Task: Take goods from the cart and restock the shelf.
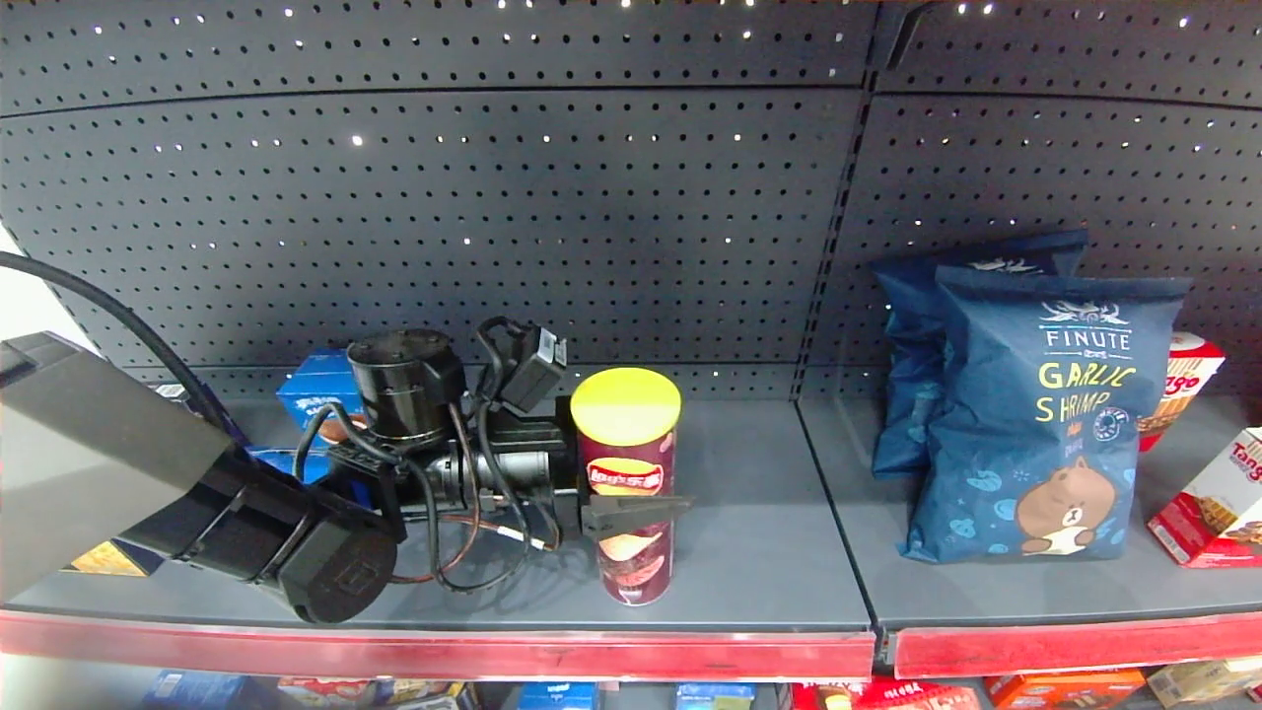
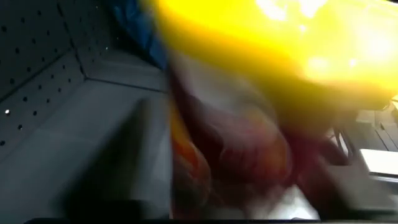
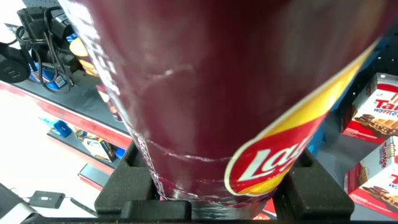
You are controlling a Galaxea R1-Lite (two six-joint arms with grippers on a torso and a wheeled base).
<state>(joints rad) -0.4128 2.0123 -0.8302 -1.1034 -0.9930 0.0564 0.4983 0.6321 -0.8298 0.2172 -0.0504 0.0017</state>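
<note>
Opening my left pincer (image 1: 659, 498) around a maroon cardboard crisp tube with a yellow plastic lid (image 1: 623, 463), I have it upright on the dark grey metal shelf (image 1: 749, 532), its base on the board. Blue foil snack bags (image 1: 1035, 424) stand at its 3 o'clock, well apart. My right pincer (image 3: 214, 196) grips a second maroon crisp tube (image 3: 205, 81).

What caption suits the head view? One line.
Left gripper releases a yellow-lidded dark red chip can upright on the grey shelf.
</note>
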